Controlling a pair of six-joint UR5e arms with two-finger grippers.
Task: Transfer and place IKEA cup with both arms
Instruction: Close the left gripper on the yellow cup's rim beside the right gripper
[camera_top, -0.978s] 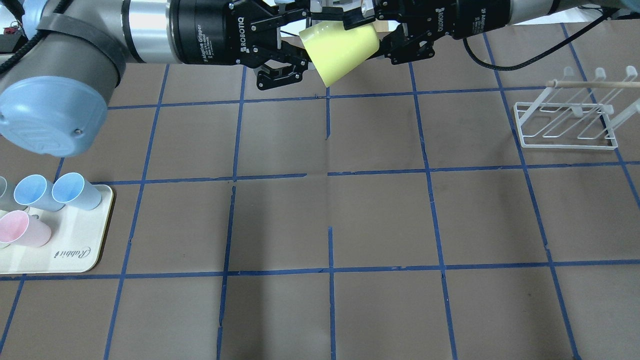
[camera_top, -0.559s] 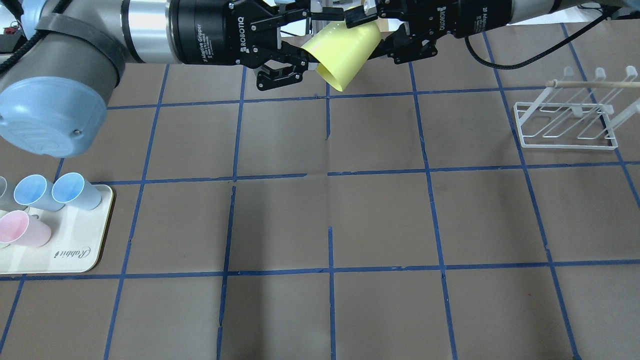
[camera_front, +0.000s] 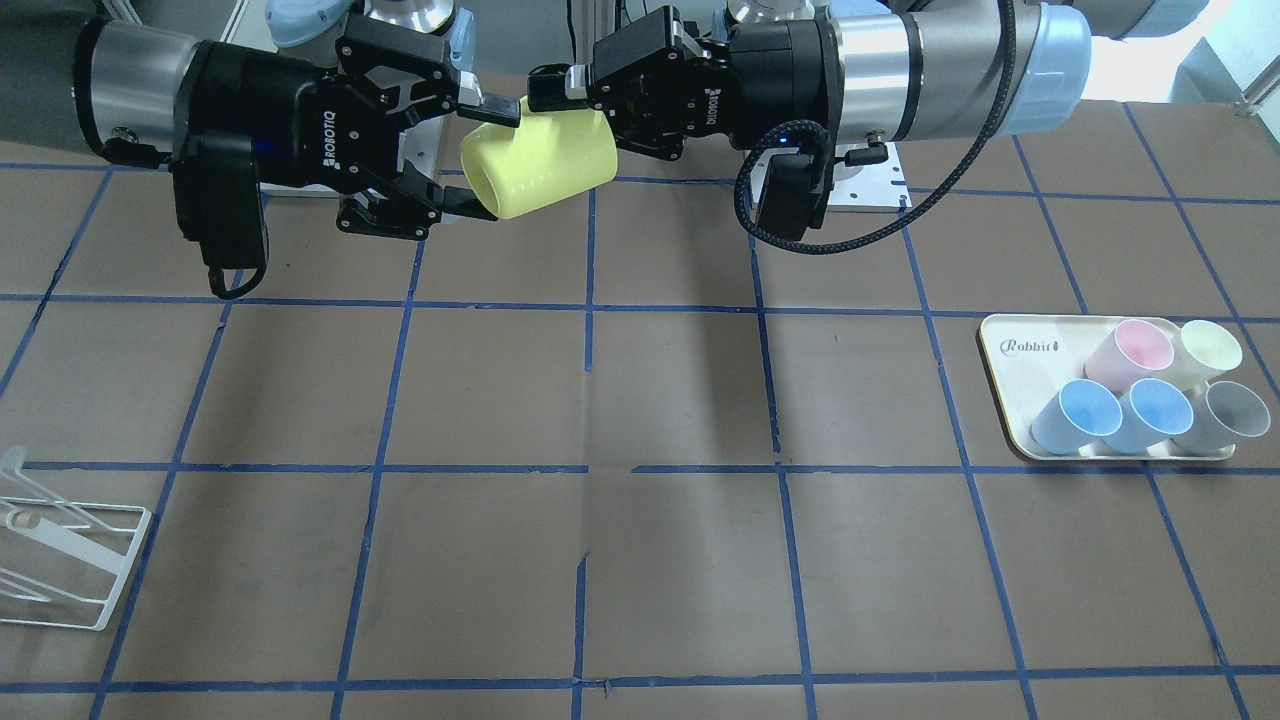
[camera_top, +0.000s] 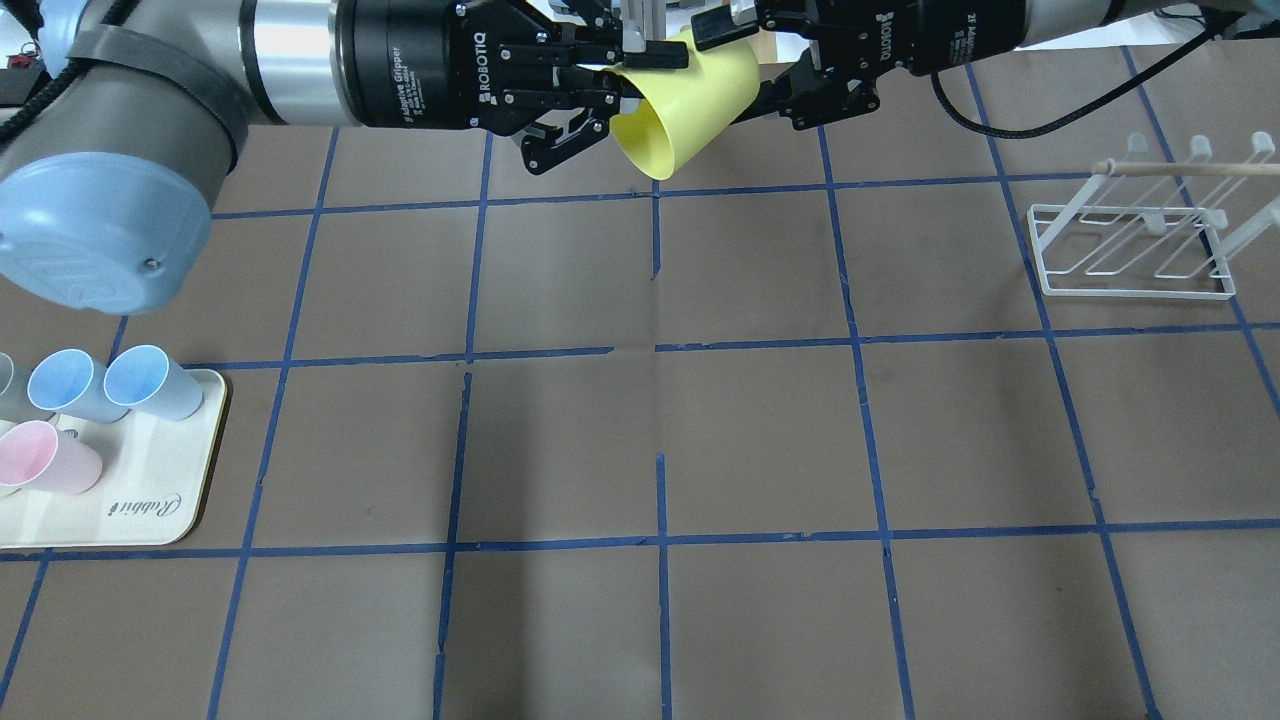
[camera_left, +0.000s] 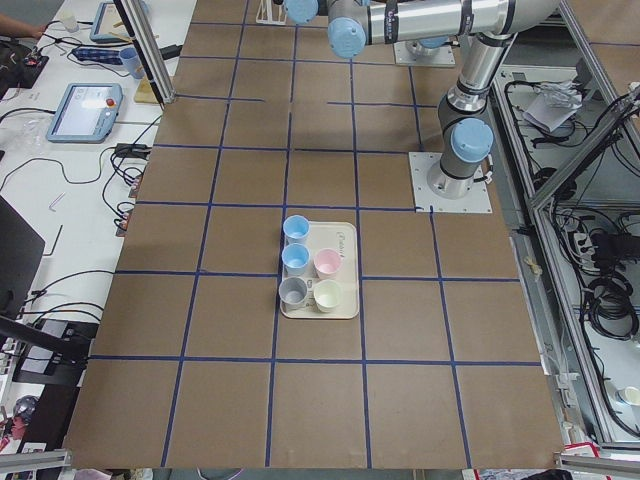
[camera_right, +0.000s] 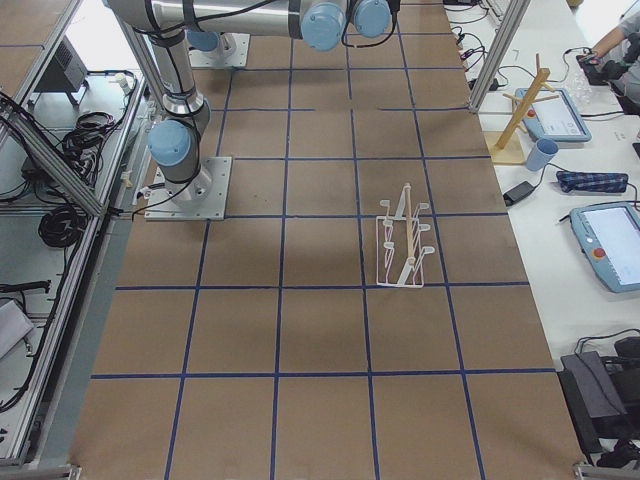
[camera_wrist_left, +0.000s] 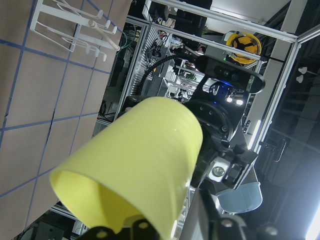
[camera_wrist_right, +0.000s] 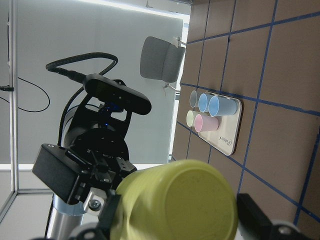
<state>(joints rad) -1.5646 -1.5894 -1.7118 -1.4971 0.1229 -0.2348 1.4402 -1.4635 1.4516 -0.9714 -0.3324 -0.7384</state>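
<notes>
Handover in mid-air: the IKEA cup (camera_top: 690, 105) lies sideways above the table's (camera_top: 760, 430) 12 o'clock edge, mouth tipped toward 7 o'clock. The left gripper (camera_top: 648, 60) is closing on its rim; the right gripper (camera_top: 745, 60) is opening around its base end. Likely hazard: if either arm pulls away before one lets go, the smooth cup could twist, crush or drop.

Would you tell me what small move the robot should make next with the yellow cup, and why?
Probably keep opening the right hand. The yellow cup hangs in mid-air between both hands. The left hand is closing on the wall at its rim, while the right hand is opening around its base end. Letting go there would likely leave the cup to the left hand alone.
</notes>
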